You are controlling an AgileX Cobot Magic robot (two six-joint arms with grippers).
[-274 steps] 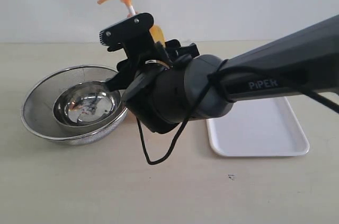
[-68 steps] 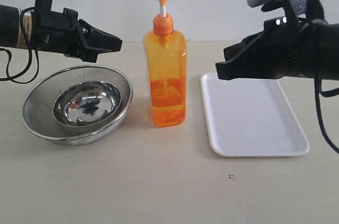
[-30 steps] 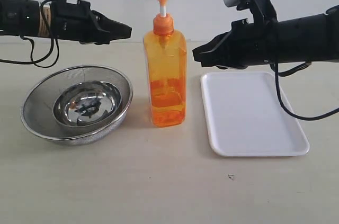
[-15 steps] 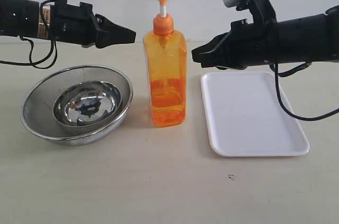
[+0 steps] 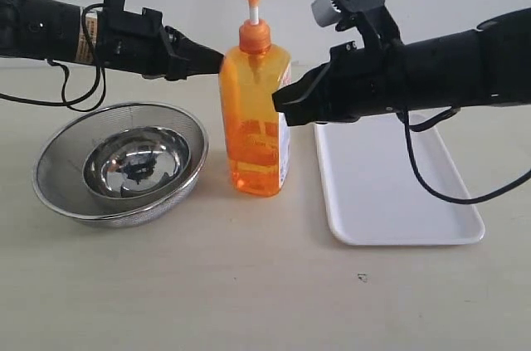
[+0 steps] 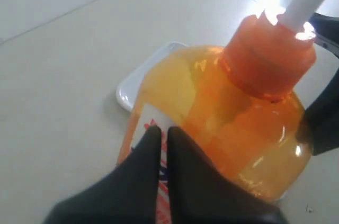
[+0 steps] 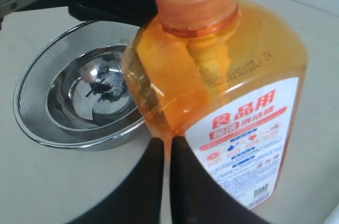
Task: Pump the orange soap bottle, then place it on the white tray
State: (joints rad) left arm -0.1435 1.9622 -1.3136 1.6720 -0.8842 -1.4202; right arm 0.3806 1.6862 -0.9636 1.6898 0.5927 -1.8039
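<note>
The orange soap bottle (image 7: 175,91) carries a white front label (image 7: 249,144) whose large orange-red characters read 食品用. Under them a red band (image 7: 244,130) with white characters and rows of blue print are too small to read. A dark stamped line (image 7: 237,73) of digits and letters crosses the bottle's shoulder, too blurred to read. A small square code (image 7: 261,194) sits at the label's corner nearest the base.

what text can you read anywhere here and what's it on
"食品用": large red characters on the white label of the orange soap bottle.
The stamped code on the bottle's shoulder: too faint to read surely.
The small print and square code below the characters: too small.
The same label in the left wrist view: blurred.
</note>
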